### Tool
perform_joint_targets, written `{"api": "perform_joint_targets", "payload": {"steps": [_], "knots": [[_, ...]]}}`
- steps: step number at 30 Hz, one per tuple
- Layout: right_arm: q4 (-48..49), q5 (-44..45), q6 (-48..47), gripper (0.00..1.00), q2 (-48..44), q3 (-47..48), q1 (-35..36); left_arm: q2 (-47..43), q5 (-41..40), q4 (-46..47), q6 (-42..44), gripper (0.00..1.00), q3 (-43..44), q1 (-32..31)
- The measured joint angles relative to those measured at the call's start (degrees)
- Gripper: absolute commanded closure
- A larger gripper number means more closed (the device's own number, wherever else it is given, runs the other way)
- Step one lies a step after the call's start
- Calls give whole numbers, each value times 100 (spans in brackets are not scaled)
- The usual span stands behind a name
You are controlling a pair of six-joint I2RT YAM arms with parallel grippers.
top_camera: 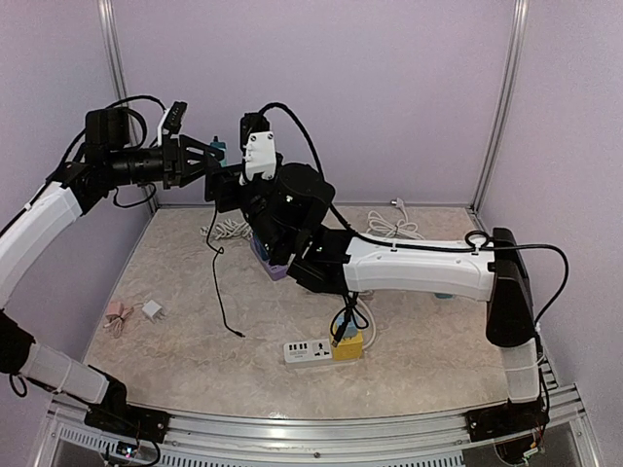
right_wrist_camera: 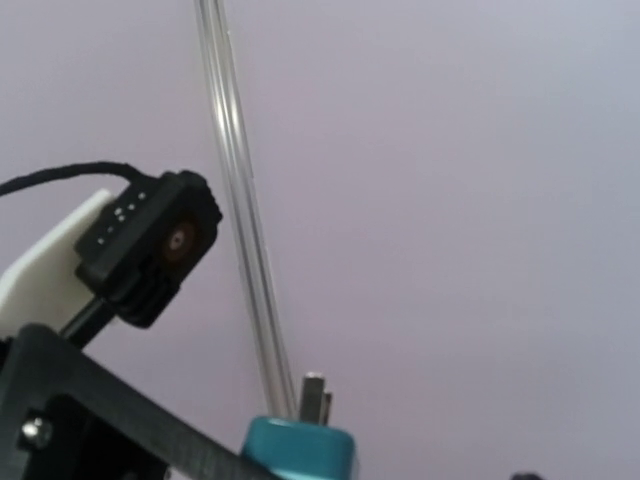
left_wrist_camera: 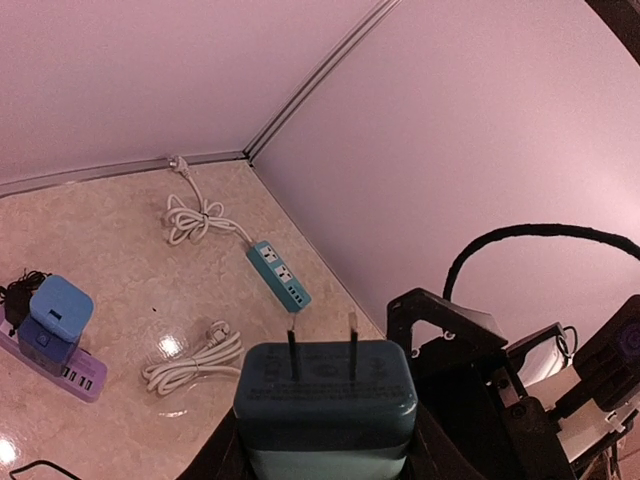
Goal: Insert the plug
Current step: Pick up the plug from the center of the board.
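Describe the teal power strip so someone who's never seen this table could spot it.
From the back corner where the walls meet, follow the bundled white cord along the table. The teal power strip lies at its end, close beside the wall. Unlike the purple power strip, it has nothing plugged in.
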Motion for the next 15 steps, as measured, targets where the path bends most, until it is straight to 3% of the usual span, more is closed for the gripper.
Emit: {"api": "perform_joint_targets", "payload": {"steps": [15], "knots": [[612,-328,-525,21,-70,-1036,11,107,48,361,-271,100,-35,50]]}}
